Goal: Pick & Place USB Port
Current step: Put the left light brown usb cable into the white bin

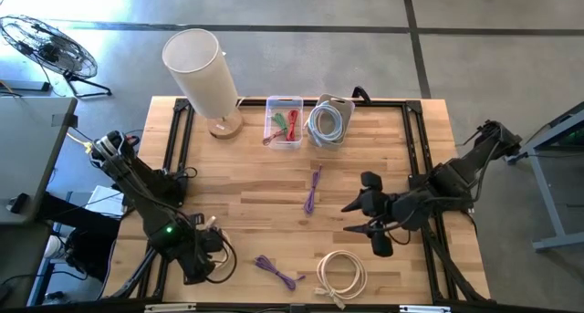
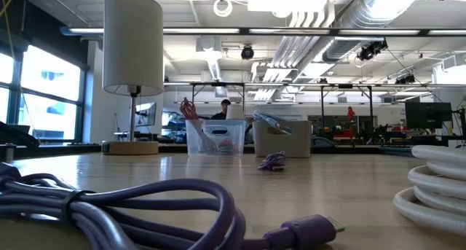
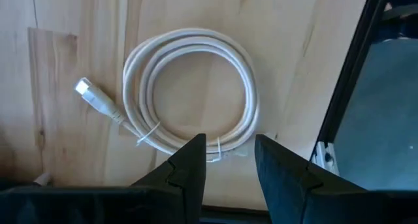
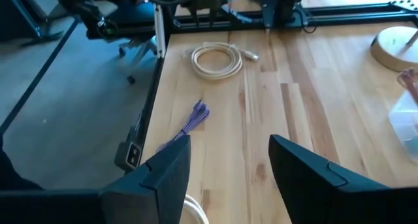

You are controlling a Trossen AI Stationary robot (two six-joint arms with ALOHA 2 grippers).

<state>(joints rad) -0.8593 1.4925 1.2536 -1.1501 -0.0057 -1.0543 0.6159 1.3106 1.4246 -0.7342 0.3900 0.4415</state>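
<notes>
Lying loose on the table [image 1: 255,203] are four cables not yet put away: a purple cable [image 1: 313,189] near the middle, a second purple cable [image 1: 277,271] close to the front edge, a coiled white cable [image 1: 341,275] just beside it, also at the front edge, and a second coiled white cable under the left gripper. Two containers stand at the back edge. A clear bin [image 1: 284,121] holds red and green cables, and a grey bin [image 1: 328,121] next to it holds a coiled white cable.

Judging from this, sorting seems partly done, with four cables left to move; which one comes next cannot be told.

Neither gripper holds anything. The right gripper [image 1: 365,217] hangs above the table toward the right edge, its fingers spread apart and empty, aimed across at the middle purple cable. The left gripper [image 3: 228,162] sits at the front left corner, fingers parted with a gap between them and nothing in it; its wrist camera looks straight at the second coiled white cable and its plug.

A white lamp [image 1: 203,76] stands at the back left of the table, clear of the work.
</notes>
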